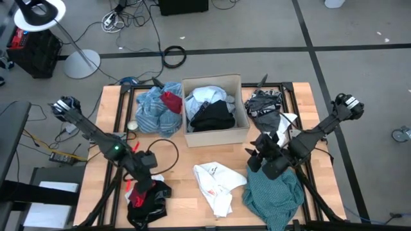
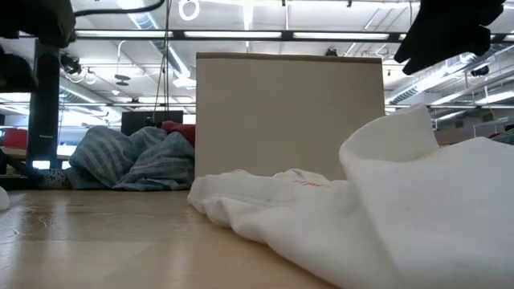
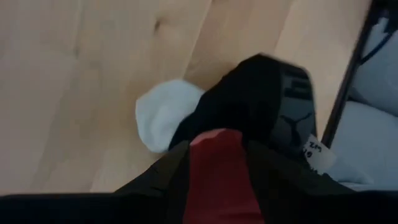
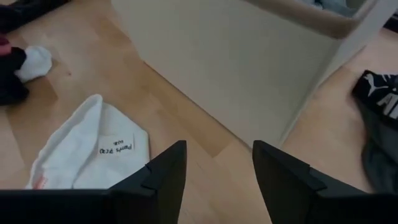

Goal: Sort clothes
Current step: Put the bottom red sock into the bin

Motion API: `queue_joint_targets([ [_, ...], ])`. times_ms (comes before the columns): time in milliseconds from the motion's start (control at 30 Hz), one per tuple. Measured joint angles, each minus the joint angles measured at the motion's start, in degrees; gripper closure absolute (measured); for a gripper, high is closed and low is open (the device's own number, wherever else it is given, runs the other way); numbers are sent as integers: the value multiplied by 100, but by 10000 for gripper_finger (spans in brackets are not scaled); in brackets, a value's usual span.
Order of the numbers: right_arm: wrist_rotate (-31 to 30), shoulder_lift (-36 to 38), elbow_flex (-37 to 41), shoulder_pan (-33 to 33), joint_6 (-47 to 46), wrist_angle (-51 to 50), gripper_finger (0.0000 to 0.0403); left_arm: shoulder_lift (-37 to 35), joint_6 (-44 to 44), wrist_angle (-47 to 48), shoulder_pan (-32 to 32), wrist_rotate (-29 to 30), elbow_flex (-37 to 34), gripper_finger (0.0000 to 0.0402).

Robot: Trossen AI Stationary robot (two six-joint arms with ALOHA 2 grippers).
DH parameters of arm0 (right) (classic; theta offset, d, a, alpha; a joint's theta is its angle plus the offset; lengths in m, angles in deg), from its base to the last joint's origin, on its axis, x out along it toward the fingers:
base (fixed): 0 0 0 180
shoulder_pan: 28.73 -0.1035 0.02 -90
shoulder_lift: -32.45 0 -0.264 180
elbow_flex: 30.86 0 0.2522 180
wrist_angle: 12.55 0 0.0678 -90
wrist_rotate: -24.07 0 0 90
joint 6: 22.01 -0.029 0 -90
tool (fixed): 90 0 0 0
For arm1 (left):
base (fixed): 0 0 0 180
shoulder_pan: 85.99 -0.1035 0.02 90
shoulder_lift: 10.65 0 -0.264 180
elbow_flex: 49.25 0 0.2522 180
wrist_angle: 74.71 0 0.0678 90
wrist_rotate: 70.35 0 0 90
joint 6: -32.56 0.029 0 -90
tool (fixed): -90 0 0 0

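Observation:
My left gripper is near the table's front left, open over the red-and-black garment, which fills the left wrist view and shows between the fingers. My right gripper is open and empty, above the table between the white garment and the teal garment, facing the tan box. Both garments lie on the table. The box holds light blue-white and black clothes. A light blue striped pile with a red piece lies left of the box, a black-and-white patterned garment right of it. My left gripper is open above the red-and-black garment, slanting down. The cloth rises toward the camera, with a red strip in the middle, and shows between the fingers, but the part and the number of layers cannot be told. The garment's lower part lies on the table.
A small white sock lies on the wood just beyond the red-and-black garment. The box stands at the middle far side. Bare wood shows between the box and the white garment. Dark frame bars run along the table's edges.

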Motion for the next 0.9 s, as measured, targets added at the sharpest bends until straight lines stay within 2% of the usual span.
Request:
queue_joint_targets([
  [133,-143,2,0,-19,44,118,221,349,-77,-1,-2,-167,-2,241],
  [233,-197,2,0,-33,111,115,222,619,-192,-39,-46,-436,-4,262],
  [333,-210,2,0,-56,245,110,223,795,-189,-141,-94,-683,-6,309],
  [433,-374,2,0,-199,293,100,223,841,-177,-239,-99,-707,-9,377],
  [467,-422,2,0,-258,294,97,223,824,-175,-276,-116,-686,-8,387],
  [700,-449,2,119,-724,5,139,224,458,74,43,-433,-580,187,398],
  [800,-372,2,411,-834,-268,339,224,290,407,592,-630,-260,689,399],
  [900,-86,2,842,-863,-347,1018,224,270,873,1405,-823,187,1402,400],
])
